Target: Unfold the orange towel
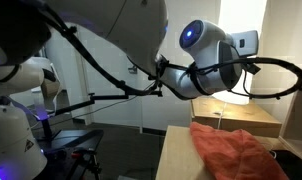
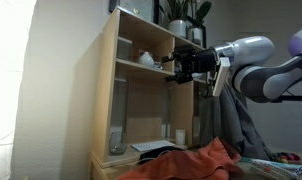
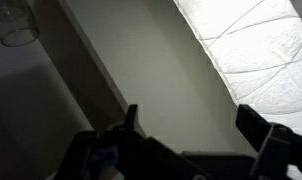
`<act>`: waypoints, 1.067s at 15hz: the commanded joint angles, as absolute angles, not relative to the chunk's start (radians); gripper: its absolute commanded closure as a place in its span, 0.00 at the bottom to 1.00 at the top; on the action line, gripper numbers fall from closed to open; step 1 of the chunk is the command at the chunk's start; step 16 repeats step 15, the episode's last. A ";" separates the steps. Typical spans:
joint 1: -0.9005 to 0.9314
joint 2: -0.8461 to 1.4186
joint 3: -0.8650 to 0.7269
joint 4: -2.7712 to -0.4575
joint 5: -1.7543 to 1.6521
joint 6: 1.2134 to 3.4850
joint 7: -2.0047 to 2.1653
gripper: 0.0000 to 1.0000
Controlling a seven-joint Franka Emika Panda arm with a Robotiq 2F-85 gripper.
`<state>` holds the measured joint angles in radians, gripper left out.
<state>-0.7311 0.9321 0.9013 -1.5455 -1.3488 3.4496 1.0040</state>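
Orange towel [image 1: 231,150] lies rumpled on the worktop [image 1: 176,150], well below the hand [image 2: 175,65] and apart from it. The hand hangs level with the upper shelves of a wooden shelf unit [image 2: 106,90]. In the wrist view its fingers [image 3: 256,125] stand spread wide, grasping nothing.
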 commanded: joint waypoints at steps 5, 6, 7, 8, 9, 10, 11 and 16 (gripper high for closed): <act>-0.724 0.944 0.897 -1.554 -1.361 3.450 1.004 0.00; -0.722 0.944 0.898 -1.554 -1.361 3.450 1.004 0.00; -0.720 0.944 0.898 -1.554 -1.361 3.450 1.004 0.00; -0.720 0.944 0.898 -1.554 -1.361 3.450 1.004 0.00; -0.720 0.944 0.898 -1.554 -1.361 3.450 1.004 0.00; -0.721 0.944 0.898 -1.554 -1.361 3.450 1.004 0.00; -0.721 0.944 0.898 -1.554 -1.361 3.450 1.004 0.00; -0.721 0.944 0.898 -1.554 -1.361 3.450 1.004 0.00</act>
